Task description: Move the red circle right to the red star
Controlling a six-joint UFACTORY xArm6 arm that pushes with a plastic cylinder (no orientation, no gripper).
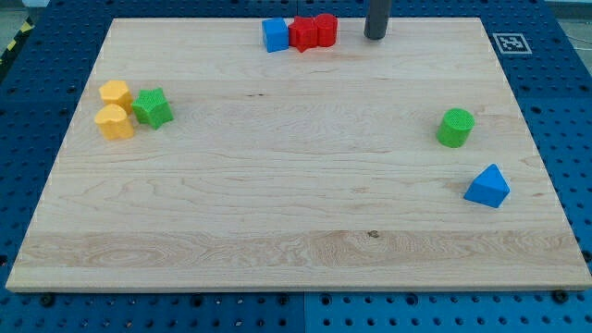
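The red circle [325,29] stands at the view's top edge of the wooden board [296,231], touching the right side of the red star [302,34]. A blue block [275,34] touches the star's left side. My tip [375,35] is the lower end of a dark rod near the view's top, to the right of the red circle, with a gap between them.
A green star [153,107] and two yellow blocks [116,93] [115,122] cluster at the view's left. A green cylinder [455,128] and a blue triangle [487,186] sit at the view's right.
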